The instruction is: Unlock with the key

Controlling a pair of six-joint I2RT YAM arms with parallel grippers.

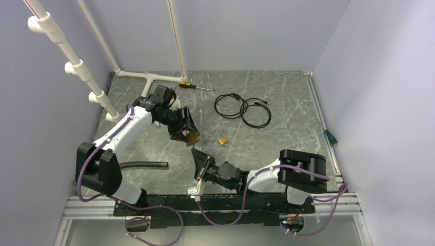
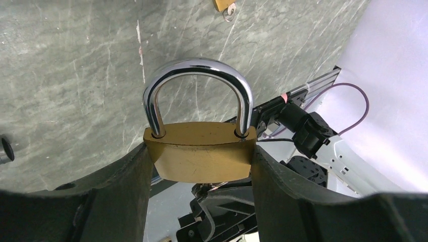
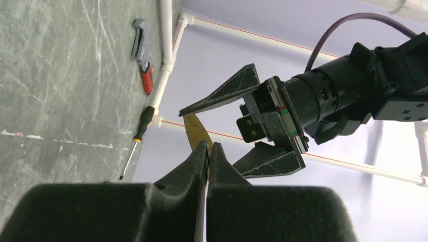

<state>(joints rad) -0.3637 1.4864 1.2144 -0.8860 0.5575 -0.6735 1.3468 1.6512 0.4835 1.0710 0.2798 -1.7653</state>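
My left gripper (image 1: 189, 134) is shut on a brass padlock (image 1: 192, 138) and holds it above the table. In the left wrist view the padlock body (image 2: 202, 151) sits between the two fingers, its steel shackle (image 2: 197, 68) closed and pointing away from the wrist. My right gripper (image 1: 198, 155) is shut on the key. The key shows only as a thin metal sliver between the fingertips (image 3: 203, 151), with a bit of metal under the padlock's base (image 2: 218, 187). The right fingertips sit just below the padlock's brass edge (image 3: 194, 131); I cannot tell if the key is in the keyhole.
A second small padlock (image 1: 222, 140) with a key in it lies on the table, right of the grippers. A coiled black cable (image 1: 243, 108) and a yellow-handled screwdriver (image 1: 192, 86) lie behind. A black hose (image 1: 143, 165) lies at the left, with white pipes (image 1: 149, 77) at the back left.
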